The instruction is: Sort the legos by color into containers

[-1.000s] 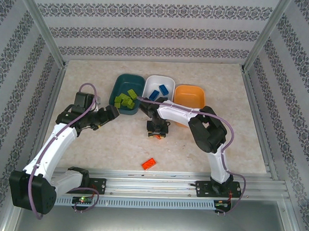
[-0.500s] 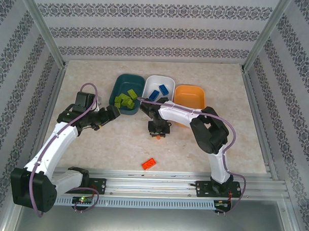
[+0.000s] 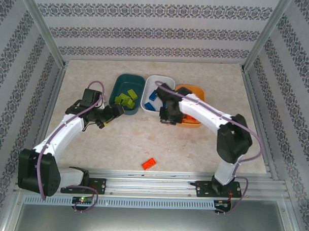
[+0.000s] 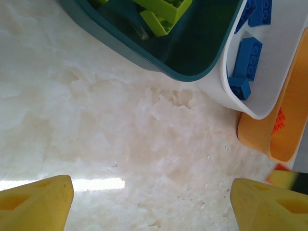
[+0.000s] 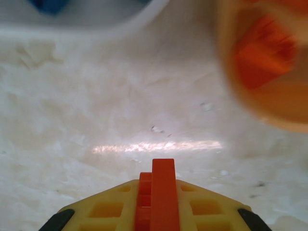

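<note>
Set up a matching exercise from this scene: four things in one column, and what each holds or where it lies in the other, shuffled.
Column A
1. dark teal tub
2. white tub
3. loose orange-red brick
4. right end effector

Column B
a. clamped on the held orange-red brick
b. holds blue bricks
c. lies alone on the table
d. holds lime green bricks

Pairs: 1-d, 2-b, 3-c, 4-a
</note>
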You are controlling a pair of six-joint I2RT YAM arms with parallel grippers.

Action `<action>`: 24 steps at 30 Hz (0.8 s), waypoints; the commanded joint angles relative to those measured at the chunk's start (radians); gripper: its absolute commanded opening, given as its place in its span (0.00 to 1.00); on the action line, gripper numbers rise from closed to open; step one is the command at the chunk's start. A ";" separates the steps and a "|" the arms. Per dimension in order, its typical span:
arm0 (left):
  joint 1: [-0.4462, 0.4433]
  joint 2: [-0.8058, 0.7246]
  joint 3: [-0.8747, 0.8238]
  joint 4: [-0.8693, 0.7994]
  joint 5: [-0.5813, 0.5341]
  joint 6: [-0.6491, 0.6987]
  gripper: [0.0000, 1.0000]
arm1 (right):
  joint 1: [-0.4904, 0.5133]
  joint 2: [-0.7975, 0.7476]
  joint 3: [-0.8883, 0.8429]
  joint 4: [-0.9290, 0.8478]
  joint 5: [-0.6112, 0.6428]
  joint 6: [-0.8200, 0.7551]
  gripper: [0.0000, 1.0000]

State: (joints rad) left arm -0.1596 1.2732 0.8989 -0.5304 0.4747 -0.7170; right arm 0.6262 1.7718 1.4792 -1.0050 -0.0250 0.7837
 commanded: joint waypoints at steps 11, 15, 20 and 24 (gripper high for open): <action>-0.138 0.110 0.105 0.030 0.001 0.036 0.88 | -0.322 0.105 0.245 -0.081 -0.008 -0.194 0.00; -0.195 0.152 0.160 -0.077 -0.036 0.127 0.90 | -0.366 0.232 0.341 -0.083 -0.018 -0.227 0.00; -0.243 0.159 0.182 -0.160 -0.077 0.194 0.95 | -0.392 0.381 0.452 -0.092 0.000 -0.261 0.00; -0.275 0.157 0.178 -0.191 -0.088 0.220 1.00 | -0.407 0.465 0.512 -0.098 -0.006 -0.270 0.00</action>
State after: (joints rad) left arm -0.4133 1.4281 1.0607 -0.6430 0.4156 -0.5560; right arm 0.2306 2.2055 1.9427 -1.0695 -0.0299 0.5430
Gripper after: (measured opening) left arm 0.995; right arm 0.188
